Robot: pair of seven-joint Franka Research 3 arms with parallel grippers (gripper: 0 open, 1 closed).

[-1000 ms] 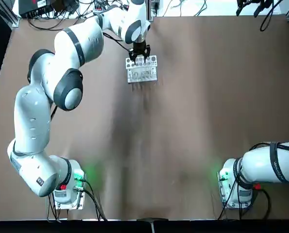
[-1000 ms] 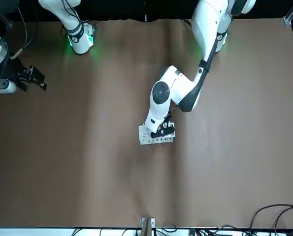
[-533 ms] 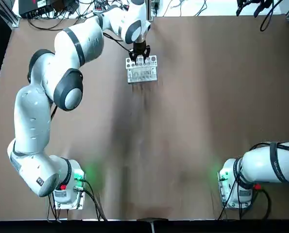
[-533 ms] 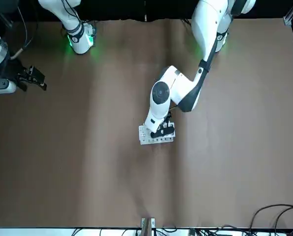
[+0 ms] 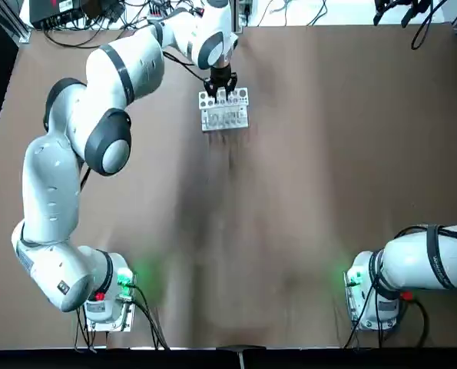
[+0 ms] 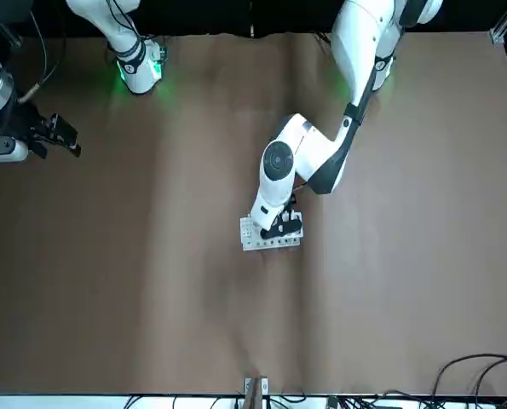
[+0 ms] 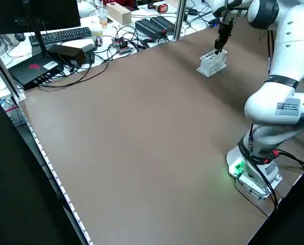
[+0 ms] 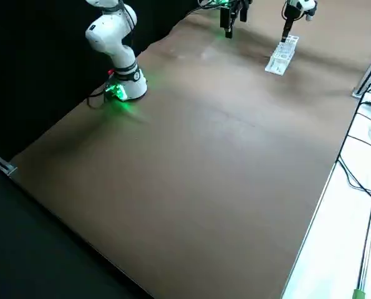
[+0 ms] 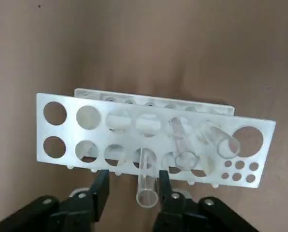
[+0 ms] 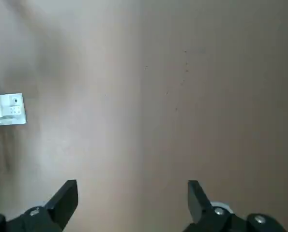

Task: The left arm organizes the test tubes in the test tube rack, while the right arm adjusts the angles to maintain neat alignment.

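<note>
No legible words or numbers anywhere, small white label with a square code pattern on the left arm [image 7: 283, 107] at the right of the left side view, its print too small to read

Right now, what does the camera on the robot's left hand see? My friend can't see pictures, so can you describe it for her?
The left gripper hovers above a white test tube rack on a brown table, with a clear glass tube between its black fingers. Two more clear tubes stand tilted in nearby holes.
</note>
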